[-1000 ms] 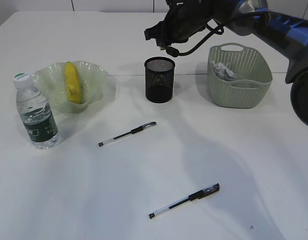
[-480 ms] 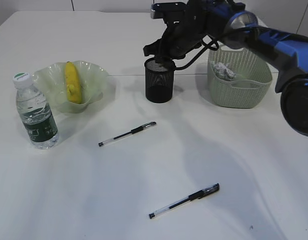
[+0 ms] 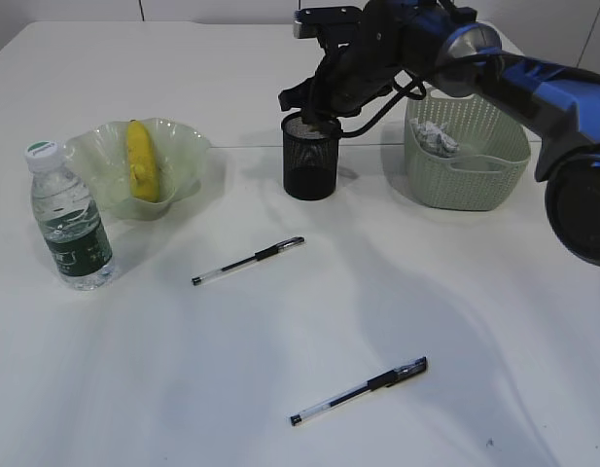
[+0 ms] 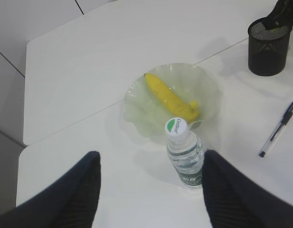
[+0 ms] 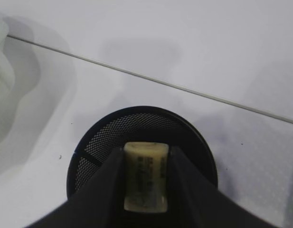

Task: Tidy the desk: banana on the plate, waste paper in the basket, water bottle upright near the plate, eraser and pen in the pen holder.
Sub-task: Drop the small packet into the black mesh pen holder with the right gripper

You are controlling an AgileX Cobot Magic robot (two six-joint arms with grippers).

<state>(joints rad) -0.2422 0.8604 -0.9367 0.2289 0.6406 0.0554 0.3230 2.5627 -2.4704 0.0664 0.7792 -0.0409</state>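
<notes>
Right gripper [image 5: 144,178] clamped on eraser [image 5: 145,176] over holder [image 3: 311,156], near table's far edge. Eraser likely light, rubbery, grippy; flat sides suit pinching. Left gripper [image 4: 148,190] apart, empty.

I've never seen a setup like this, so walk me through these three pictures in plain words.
It is a two-armed robot at a white table. One picture looks at the table from in front; the other two come from cameras on each wrist. The right claw pinches an eraser over the black mesh pen holder. The left claw hangs open above the water bottle, holding nothing. A banana lies on a green plate, crumpled paper sits in a basket, and two pens lie loose.
</notes>
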